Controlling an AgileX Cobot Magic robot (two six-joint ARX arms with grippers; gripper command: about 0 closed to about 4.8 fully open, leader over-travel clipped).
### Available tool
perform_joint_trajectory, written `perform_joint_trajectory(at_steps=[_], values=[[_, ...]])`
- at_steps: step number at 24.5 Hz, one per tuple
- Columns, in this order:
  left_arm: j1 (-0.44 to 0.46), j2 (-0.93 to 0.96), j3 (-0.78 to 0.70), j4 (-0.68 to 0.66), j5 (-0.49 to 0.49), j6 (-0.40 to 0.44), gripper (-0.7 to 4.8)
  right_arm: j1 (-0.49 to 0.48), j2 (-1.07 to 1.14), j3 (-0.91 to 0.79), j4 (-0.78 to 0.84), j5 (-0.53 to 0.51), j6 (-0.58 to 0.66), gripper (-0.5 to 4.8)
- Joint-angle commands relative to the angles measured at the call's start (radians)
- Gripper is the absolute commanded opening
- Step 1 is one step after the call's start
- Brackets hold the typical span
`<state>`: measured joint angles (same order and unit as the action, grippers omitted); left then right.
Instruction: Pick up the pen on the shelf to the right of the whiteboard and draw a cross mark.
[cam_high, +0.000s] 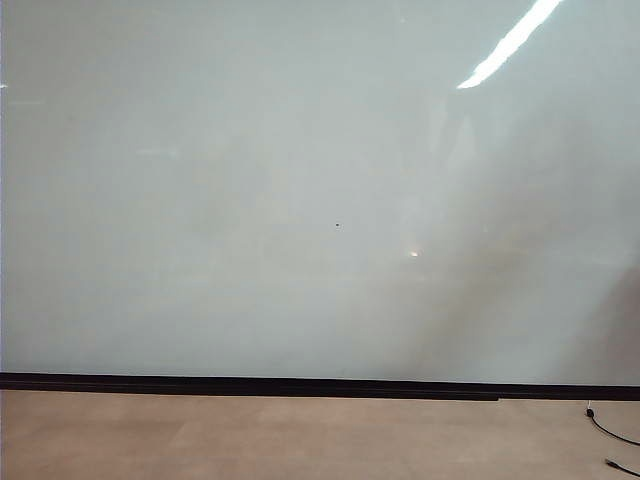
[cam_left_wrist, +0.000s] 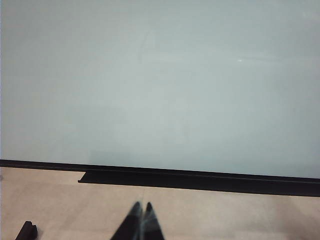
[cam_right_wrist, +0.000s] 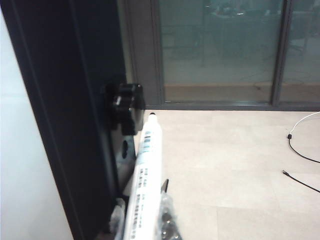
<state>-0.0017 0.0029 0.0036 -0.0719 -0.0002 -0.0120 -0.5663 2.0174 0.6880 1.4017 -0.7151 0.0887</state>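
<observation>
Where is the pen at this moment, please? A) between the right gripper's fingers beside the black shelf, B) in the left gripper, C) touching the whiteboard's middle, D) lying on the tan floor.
A: the right wrist view shows the pen standing between the right gripper's fingers, next to the black shelf.

Soft, even light fills all three views. A bright ceiling-light streak (cam_high: 512, 42) glares off the whiteboard (cam_high: 250, 200) near its upper right corner, a small glint (cam_high: 414, 254) below it. The pen (cam_right_wrist: 145, 185) and the left gripper's fingertips (cam_left_wrist: 141, 222) look blurred, too close for focus.
</observation>
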Motion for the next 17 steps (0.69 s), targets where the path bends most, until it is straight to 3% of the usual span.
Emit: perform_joint_trajectory(at_steps=[1,11,17], values=[[0.000,0.000,0.003,0.005,0.003,0.004,-0.04,0.006,-0.005,0.001,0.013,-0.021,0.002,-0.02],[0.000,0.000,0.003,0.005,0.003,0.004,-0.05,-0.001,-0.034,0.001,0.013,0.049,0.000,-0.03],[0.000,0.000,0.003,0.005,0.004,0.004,-0.04,-0.007,-0.038,-0.013,0.010,0.181,0.001,-0.03]])
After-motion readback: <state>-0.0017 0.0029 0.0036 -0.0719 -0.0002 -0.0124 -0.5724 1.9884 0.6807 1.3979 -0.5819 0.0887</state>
